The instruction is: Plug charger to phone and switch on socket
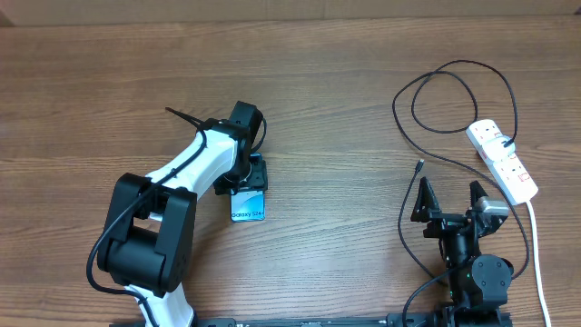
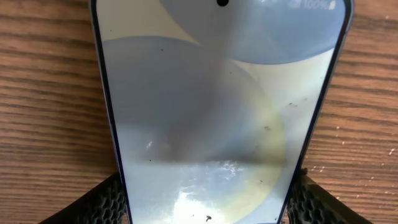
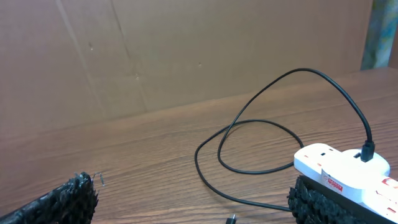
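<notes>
The phone (image 1: 248, 207) lies flat on the table, light blue screen up, and fills the left wrist view (image 2: 217, 112). My left gripper (image 1: 246, 178) is over its far end, with a finger pressed against each long edge (image 2: 208, 214). The black charger cable (image 1: 454, 68) loops at the right. Its far end is plugged into the white socket strip (image 1: 502, 160). Its small plug tip (image 1: 418, 166) lies loose on the table. My right gripper (image 1: 449, 195) is open and empty just in front of the tip. The right wrist view shows the tip (image 3: 231, 219), cable (image 3: 249, 118) and socket (image 3: 339, 165).
The socket's thick white cord (image 1: 537, 254) runs down the right side toward the table's front edge. Bare wooden tabletop (image 1: 345, 109) lies between the phone and the cable. A brown board wall (image 3: 186, 50) stands behind the table.
</notes>
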